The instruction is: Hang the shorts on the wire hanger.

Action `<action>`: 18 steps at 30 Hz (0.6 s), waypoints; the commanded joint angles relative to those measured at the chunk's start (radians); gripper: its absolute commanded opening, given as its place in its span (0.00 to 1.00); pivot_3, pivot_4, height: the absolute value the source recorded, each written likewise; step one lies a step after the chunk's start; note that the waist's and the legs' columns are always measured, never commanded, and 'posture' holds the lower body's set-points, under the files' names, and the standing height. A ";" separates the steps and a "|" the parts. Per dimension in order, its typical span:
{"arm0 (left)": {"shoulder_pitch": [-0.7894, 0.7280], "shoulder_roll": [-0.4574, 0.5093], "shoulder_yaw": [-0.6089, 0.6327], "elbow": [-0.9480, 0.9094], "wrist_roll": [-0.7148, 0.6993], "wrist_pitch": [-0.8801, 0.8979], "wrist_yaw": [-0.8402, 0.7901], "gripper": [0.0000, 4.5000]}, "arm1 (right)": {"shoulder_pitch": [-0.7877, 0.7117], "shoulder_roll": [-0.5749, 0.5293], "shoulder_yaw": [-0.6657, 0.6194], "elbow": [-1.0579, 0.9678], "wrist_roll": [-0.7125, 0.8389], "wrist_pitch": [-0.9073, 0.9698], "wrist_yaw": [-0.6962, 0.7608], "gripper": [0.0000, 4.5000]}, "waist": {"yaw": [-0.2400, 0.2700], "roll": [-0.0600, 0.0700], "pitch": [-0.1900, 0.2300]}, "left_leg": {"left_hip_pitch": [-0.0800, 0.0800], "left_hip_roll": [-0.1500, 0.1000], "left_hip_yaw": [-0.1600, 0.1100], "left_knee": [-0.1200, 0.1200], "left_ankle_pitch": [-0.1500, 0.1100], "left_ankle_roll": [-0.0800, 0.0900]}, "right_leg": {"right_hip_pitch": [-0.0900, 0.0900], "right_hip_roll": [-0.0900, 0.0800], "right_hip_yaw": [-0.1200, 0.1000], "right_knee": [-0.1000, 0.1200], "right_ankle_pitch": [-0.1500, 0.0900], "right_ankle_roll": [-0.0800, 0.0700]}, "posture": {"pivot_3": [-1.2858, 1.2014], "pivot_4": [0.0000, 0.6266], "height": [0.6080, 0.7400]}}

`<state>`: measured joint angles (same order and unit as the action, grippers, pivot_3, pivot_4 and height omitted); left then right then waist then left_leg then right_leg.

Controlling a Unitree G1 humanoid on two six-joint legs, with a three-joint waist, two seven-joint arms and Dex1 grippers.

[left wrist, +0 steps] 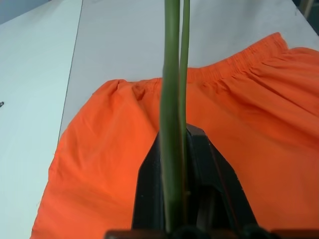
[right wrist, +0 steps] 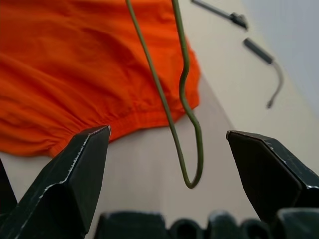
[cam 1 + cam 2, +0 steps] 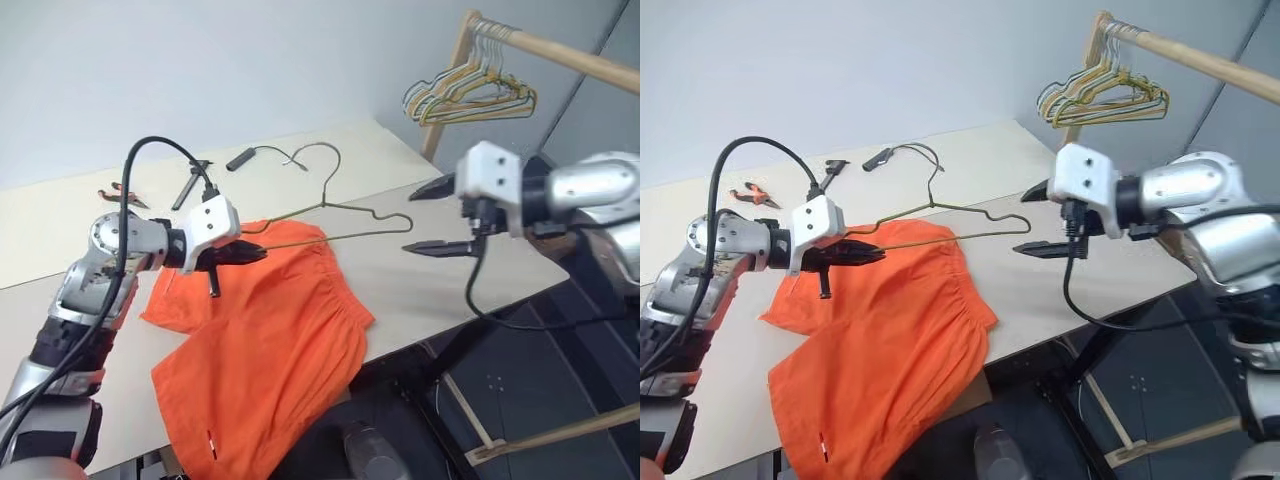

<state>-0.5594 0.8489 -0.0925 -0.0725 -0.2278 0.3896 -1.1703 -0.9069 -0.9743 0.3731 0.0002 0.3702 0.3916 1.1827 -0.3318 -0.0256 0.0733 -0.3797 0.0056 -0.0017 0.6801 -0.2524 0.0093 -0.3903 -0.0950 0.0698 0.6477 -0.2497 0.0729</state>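
Note:
The orange shorts [image 3: 270,340] lie flat on the table, one leg drooping over the front edge. The wire hanger [image 3: 352,207] is held just above their waistband, its hook pointing toward the back of the table. My left gripper [image 3: 250,252] is shut on the hanger's left corner; in the left wrist view the two wires [image 1: 170,74] run out from between its closed fingers over the shorts [image 1: 114,149]. My right gripper [image 3: 408,222] stands open at the hanger's right end. In the right wrist view that bent end [image 2: 192,164] hangs between the spread fingers, touching neither.
A bunch of wire hangers [image 3: 470,95] hangs on a wooden rail at the back right. Red-handled pliers [image 3: 120,195], a black tool [image 3: 192,180] and a black-handled cable piece [image 3: 245,158] lie at the back of the table [image 3: 420,290]. Its front edge runs just beneath my right gripper.

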 commanded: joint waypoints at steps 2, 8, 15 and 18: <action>0.050 0.044 0.088 -0.102 -0.046 0.046 0.022 0.00 | -0.106 0.108 0.064 0.123 -0.160 -0.020 0.037 0.97 | 0.016 0.000 0.000 | -0.002 0.000 0.000 0.000 0.000 0.000 | -0.003 0.000 0.000 0.001 0.000 0.000 | 0.44 0.00 1.00; 0.084 0.063 0.112 -0.152 -0.060 0.077 0.040 0.00 | -0.168 0.204 0.088 0.230 -0.246 -0.039 0.127 0.93 | 0.067 0.001 0.000 | -0.011 -0.003 -0.001 0.000 0.000 0.000 | -0.012 -0.002 -0.001 0.002 0.000 0.000 | 0.46 0.01 1.00; 0.087 0.073 0.104 -0.167 -0.072 0.079 0.035 0.00 | -0.188 0.271 0.072 0.265 -0.290 -0.063 0.174 0.47 | 0.104 0.001 -0.001 | -0.012 -0.004 -0.002 0.000 0.000 0.000 | -0.013 -0.002 -0.001 0.002 0.000 0.000 | 0.46 0.02 1.00; 0.086 0.075 0.097 -0.165 -0.069 0.072 0.028 0.00 | -0.189 0.283 0.066 0.261 -0.300 -0.065 0.185 0.26 | 0.104 0.001 -0.001 | -0.012 -0.005 -0.002 0.000 0.000 0.000 | -0.013 -0.002 -0.001 0.002 0.000 0.000 | 0.46 0.02 1.00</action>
<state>-0.4627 0.9124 -0.0167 -0.2127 -0.2815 0.4682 -1.1434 -1.0654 -0.6918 0.4794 0.2689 0.0770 0.3429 1.3528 -0.2276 -0.0246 0.0727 -0.3917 0.0007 -0.0033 0.6804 -0.2522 0.0092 -0.4035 -0.0970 0.0683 0.6494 -0.2494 0.0725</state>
